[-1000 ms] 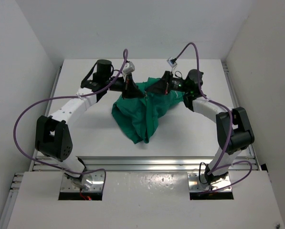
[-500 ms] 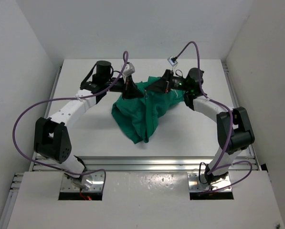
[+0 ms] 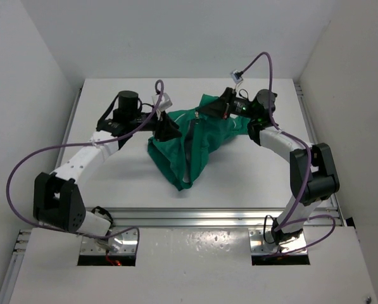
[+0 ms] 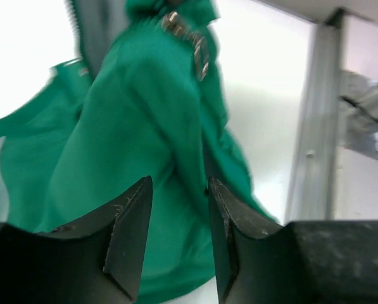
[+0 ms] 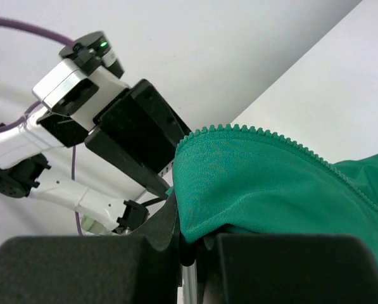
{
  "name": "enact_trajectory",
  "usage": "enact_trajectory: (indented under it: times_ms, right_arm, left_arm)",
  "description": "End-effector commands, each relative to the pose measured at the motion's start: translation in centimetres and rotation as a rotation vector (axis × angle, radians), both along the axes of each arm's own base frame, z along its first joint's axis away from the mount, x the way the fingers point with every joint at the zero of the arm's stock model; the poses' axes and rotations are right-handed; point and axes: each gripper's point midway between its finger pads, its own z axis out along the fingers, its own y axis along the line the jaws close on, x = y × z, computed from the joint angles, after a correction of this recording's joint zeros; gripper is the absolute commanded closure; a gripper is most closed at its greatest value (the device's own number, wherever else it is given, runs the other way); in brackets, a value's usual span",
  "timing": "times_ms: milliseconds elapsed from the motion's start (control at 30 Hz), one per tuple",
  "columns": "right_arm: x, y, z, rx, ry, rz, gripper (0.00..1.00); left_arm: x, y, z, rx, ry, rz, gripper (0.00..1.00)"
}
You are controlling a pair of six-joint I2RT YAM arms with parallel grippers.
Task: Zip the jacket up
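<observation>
Hold jacket [image 3: 198, 149] taut by zipper edge [image 5: 264, 136] pinched in right gripper [image 5: 187, 244]; steer spread, empty left gripper [image 4: 178, 190] onto fabric lower down, then pinch.

Both arms reach out over the table, elbows bent, forearms angling in toward each other. The left hand [image 3: 166, 126] sits low with its fingers [image 4: 128, 240] parted. The right hand [image 3: 209, 113] is held higher, pinched tight on the jacket [image 3: 201, 142] edge.

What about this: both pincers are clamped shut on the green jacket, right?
Not quite. Only the right pincer is clamped on the jacket, at its zipper edge. The left pincer is open: the left wrist view shows its fingers standing apart, not closed on the cloth.
</observation>
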Motion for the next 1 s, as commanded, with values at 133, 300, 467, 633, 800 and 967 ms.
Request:
enact_trajectory:
  times_ms: [133,300,467,633,800,967]
  right_arm:
    - [-0.6,-0.3,4.2,0.05,-0.154,-0.026,1.0]
    - [-0.7,0.2,4.0,0.049,-0.14,-0.018,1.0]
    - [-0.9,0.7,3.9,0.049,-0.132,-0.005,1.0]
    - [-0.8,1.1,3.5,0.042,-0.11,0.004,1.0]
    - [-1.0,1.4,3.1,0.037,-0.104,0.012,1.0]
    - [-1.0,1.4,2.5,0.028,-0.082,0.009,1.0]
  left_arm:
    - [1.5,4.0,6.1,0.039,-0.442,0.23,0.52]
    - [0.3,2.9,7.2,0.106,-0.673,0.187,0.52]
    - [-1.1,0.9,7.2,0.181,-0.985,0.13,0.53]
    - [-2.3,-0.4,6.1,0.249,-1.219,0.106,0.55]
    - [-2.8,-0.7,7.5,0.257,-1.383,0.154,0.55]
    - [-3.7,-1.2,8.7,0.237,-1.451,0.158,0.55]
